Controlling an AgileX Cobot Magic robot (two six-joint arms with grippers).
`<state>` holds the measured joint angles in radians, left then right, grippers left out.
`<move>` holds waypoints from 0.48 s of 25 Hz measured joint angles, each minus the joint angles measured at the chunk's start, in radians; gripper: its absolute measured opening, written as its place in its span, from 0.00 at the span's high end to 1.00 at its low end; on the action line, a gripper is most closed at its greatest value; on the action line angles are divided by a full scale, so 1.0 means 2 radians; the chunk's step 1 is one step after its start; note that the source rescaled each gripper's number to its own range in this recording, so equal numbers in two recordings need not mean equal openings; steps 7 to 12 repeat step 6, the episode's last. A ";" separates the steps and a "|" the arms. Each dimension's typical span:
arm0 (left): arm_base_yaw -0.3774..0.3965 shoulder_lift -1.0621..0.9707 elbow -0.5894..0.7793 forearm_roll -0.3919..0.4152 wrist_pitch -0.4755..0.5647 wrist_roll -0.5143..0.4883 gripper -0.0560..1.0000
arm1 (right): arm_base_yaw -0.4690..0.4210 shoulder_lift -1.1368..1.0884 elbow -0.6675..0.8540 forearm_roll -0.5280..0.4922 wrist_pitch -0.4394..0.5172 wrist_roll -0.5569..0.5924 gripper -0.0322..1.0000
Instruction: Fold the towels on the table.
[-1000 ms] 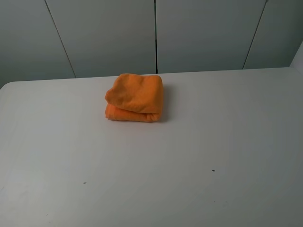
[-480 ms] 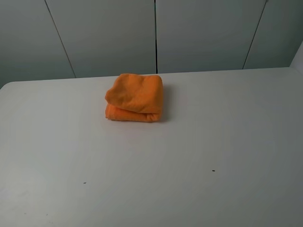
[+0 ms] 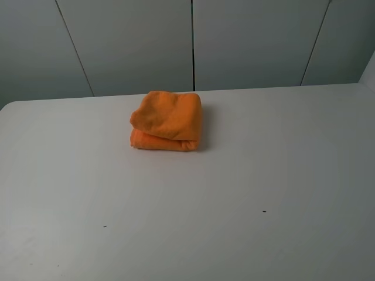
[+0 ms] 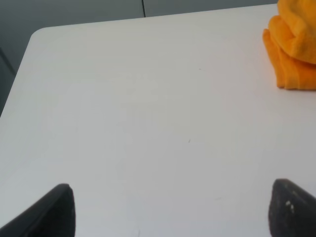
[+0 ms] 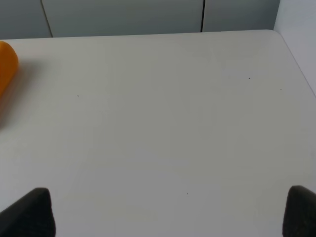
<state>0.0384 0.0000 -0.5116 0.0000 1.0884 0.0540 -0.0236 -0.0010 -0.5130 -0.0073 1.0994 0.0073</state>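
The orange towel lies folded into a small thick stack at the back middle of the white table. It also shows in the left wrist view, and its edge shows in the right wrist view. Neither arm shows in the exterior high view. My left gripper is open and empty above bare table, well away from the towel, with its dark fingertips wide apart. My right gripper is open and empty above bare table, with its fingertips wide apart.
Grey wall panels stand behind the table's far edge. The table's rounded back left corner shows in the left wrist view, and its back right corner shows in the right wrist view. A few tiny dark specks dot the tabletop.
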 joint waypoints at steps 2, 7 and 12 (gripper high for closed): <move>0.000 0.000 0.000 0.000 0.000 0.000 0.00 | 0.000 0.000 0.000 0.000 0.000 0.000 0.00; 0.000 0.000 0.000 0.000 0.000 0.000 0.00 | 0.000 0.000 0.000 0.000 0.000 0.000 0.00; 0.000 0.000 0.000 0.000 0.000 0.000 0.00 | 0.000 0.000 0.000 0.000 0.000 0.000 0.00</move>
